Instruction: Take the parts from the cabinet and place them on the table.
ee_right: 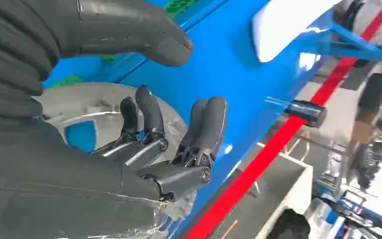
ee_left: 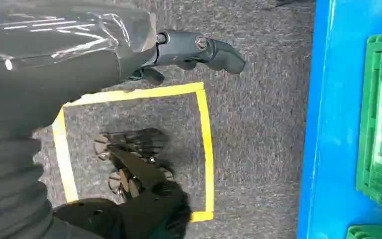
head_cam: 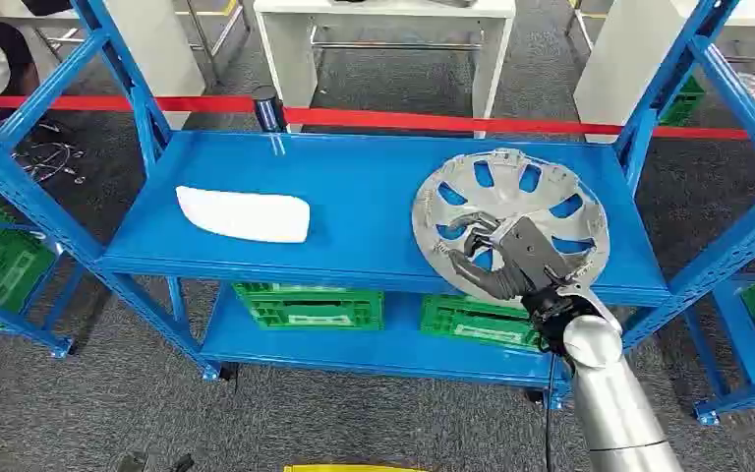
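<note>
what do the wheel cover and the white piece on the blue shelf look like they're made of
Wheel cover: probably moulded plastic with a silver-grey, slightly matte finish; thin spokes and cut-outs show the blue shelf through them. It could be painted metal.
White piece: likely plastic with a smooth finish, soft rounded edges and an even colour; the look leaves the exact material open.
Shelf: looks like painted steel, glossy blue with reflections.

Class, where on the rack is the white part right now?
The white part lies on the left of the blue top shelf, apart from the silver wheel cover.
</note>
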Tool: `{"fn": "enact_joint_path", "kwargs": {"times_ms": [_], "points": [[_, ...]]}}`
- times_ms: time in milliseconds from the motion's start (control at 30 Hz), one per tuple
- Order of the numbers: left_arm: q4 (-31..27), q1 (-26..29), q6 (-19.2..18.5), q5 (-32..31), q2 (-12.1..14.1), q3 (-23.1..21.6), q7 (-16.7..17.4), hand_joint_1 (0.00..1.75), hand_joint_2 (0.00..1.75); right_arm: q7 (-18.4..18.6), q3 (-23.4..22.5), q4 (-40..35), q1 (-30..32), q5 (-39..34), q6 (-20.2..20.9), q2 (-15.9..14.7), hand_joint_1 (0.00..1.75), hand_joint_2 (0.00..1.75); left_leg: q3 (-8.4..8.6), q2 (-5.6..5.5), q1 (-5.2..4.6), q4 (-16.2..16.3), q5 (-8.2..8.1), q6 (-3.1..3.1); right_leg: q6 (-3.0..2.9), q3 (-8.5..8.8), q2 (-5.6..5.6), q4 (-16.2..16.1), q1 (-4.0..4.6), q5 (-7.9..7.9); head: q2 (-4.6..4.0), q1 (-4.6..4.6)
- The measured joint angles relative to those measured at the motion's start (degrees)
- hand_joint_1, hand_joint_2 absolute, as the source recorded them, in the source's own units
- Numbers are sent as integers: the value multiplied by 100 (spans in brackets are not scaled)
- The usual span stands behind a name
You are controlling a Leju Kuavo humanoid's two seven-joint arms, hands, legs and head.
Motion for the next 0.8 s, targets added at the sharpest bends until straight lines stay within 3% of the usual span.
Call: {"fn": "enact_joint_path", "kwargs": {"times_ms": [33, 67, 167, 200, 233, 267, 333, 367, 400, 433, 467, 533, 567, 600, 633, 667, 733, 800], "points": [[-43, 1, -18, -13, -5, 13, -17, 0, 175, -2, 4, -31, 2, 2, 18, -7, 0, 0, 264, -6, -15, -508, 178, 63, 2, 3, 7, -3, -1, 0, 0, 2], [-89, -3, -52, -56, -7, 22, -35, 0, 175, -4, 4, -61, 2, 2, 48, -15, 0, 0, 343, 5, -48, -642, 71, 82, 12, -15, 7, 1, 36, 1, 0, 9], [-214, 12, -63, -116, -35, 24, -59, 0, 175, 2, 20, -103, 63, 114, 83, -42, 0, 0, 318, 3, -80, -649, 85, 121, 86, -21, 4, -26, 21, 22, 0, 9], [-258, 19, -61, -118, -55, 28, -59, 0, 175, 2, 28, -125, 69, 122, 83, -46, 0, 0, 378, 5, -74, -713, 126, 171, 133, -11, 5, -44, 42, 25, 0, 2], [-291, 17, -61, -125, -79, 33, -59, 0, 175, 2, 33, -151, 78, 122, 83, -77, 0, 0, 416, 24, -22, -793, 183, 201, 132, -81, -1, 52, 20, -31, 0, 13], [-317, 13, -61, -125, -99, 35, -59, 0, 175, 2, 37, -166, 68, 122, 83, -87, 0, 0, 418, 24, -23, -809, 202, 241, 117, -194, -3, 271, 32, -165, 0, 22], [-354, 15, -61, -129, -120, 41, -59, 0, 175, 7, 46, -166, 99, 125, 83, -109, 0, 0, 410, 20, -31, -806, 207, 248, 85, -642, -3, 1226, 14, -553, 0, 26], [-356, 18, -61, -129, -127, 46, -59, 0, 175, 7, 50, -166, 132, 127, 83, -127, 0, 0, 403, 16, -35, -803, 206, 249, 98, -862, -3, 1677, 10, -685, 0, 28], [-358, 22, -61, -129, -138, 48, -59, 0, 175, 9, 55, -166, 160, 127, 83, -136, 0, 0, 401, 8, -38, -799, 205, 248, 136, -967, -3, 1861, 3, -698, 0, 28], [-365, 24, -61, -129, -151, 52, -57, 0, 175, 9, 59, -166, 171, 127, 83, -142, 0, 0, 402, 4, -38, -793, 204, 245, 185, -926, -4, 1749, -9, -621, 0, 28], [-367, 22, -61, -129, -160, 55, -59, 0, 175, 9, 63, -166, 169, 127, 83, -153, 0, 0, 402, -1, -36, -781, 198, 238, 255, -728, -8, 1330, -26, -430, 0, 31], [-367, 22, -61, -129, -171, 59, -59, 0, 175, 9, 68, -192, 161, 127, 83, -166, 0, 0, 399, -10, -31, -721, 161, 185, 352, -145, -39, 183, -63, -27, 0, 31], [-376, 22, -61, -131, -168, 65, -57, 0, 175, 9, 70, -192, 159, 125, 83, -166, 0, 0, 375, -13, -70, -688, 133, 145, 276, -79, -40, 71, -34, -42, 0, 27], [-391, 22, -63, -131, -168, 68, -57, 0, 0, 9, 74, -199, 165, 131, 85, -164, 0, 0, 360, -12, -81, -658, 117, 123, 195, -71, -22, 33, -39, 4, 0, 20], [-404, 23, -68, -140, -170, 70, -57, 0, 0, 24, 81, -201, 168, 183, 87, -166, 0, 0, 349, -12, -74, -664, 129, 102, 156, -86, -21, 47, -18, 2, 0, 24], [-404, 24, -79, -164, -171, 72, -59, 0, 0, 59, 85, -201, 169, 270, 87, -173, 0, 175, 346, -10, -62, -677, 138, 83, 123, -93, -20, 57, 0, 4, 0, 24], [-402, 24, -85, -184, -168, 72, -65, 0, 0, 161, 129, -205, 161, 565, 79, -186, 0, 175, 289, -8, -31, -611, 75, 24, 57, -83, -16, 29, -61, 37, 0, 24], [-402, 5, -85, -208, -173, 72, -66, 0, 0, 302, 214, -205, 153, 978, 13, -194, 0, 175, 52, -2, -15, -52, -293, -42, 12, -86, -14, 30, -56, 37, 0, 2]]}}
